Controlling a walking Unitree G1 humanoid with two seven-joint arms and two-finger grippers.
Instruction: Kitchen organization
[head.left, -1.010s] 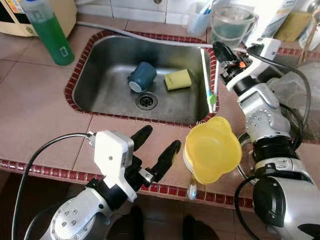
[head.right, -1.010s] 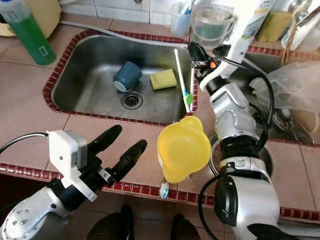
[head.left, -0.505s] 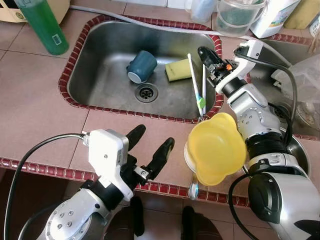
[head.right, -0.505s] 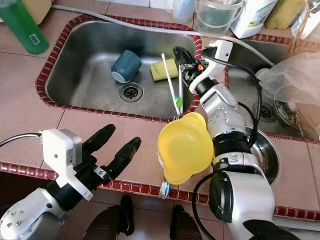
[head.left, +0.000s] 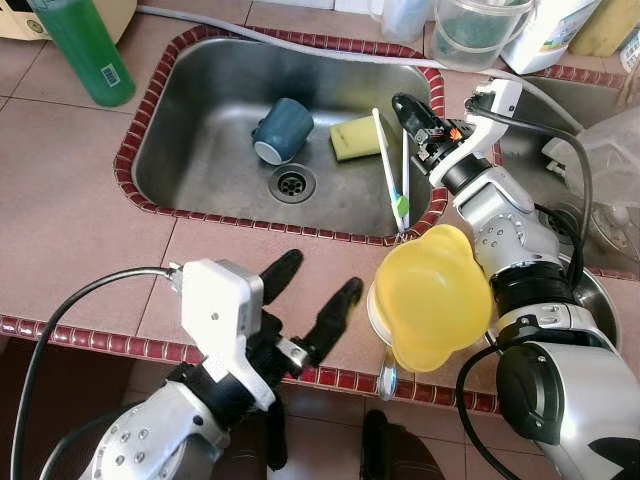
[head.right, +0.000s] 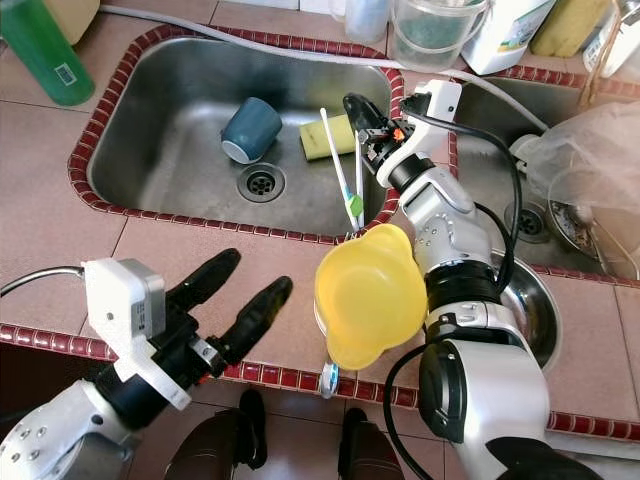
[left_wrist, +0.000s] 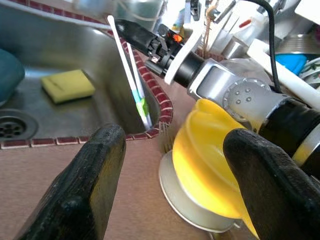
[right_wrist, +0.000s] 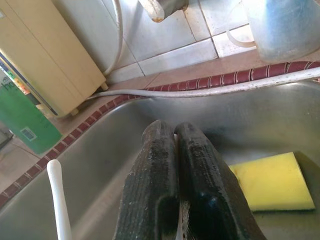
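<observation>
Your right gripper (head.left: 408, 108) sits over the right rim of the sink (head.left: 180, 120), and its fingers are pressed together with hardly any gap; 2 toothbrushes (head.left: 393, 180) hang from it, heads down toward the counter, and 1 thin handle seems to run up between the fingertips, though you cannot be sure the grip is firm. If that hold is only a pinch on a slick handle, any sideways swing could let the brush slip and drop into the basin, next to the yellow sponge (head.left: 357, 138) and the blue cup (head.left: 281, 131) lying near the drain. The second brush is carried along with the first, so a nudge from the wrist would likely send it sliding too. Just in front of the sink's right front corner stands the yellow bowl (head.left: 432, 298) on a whitish container, touching your right forearm; pulling that arm back carelessly could tip it off the counter edge. Your left gripper (head.left: 310, 296) hovers spread wide and empty in front of the sink.
</observation>
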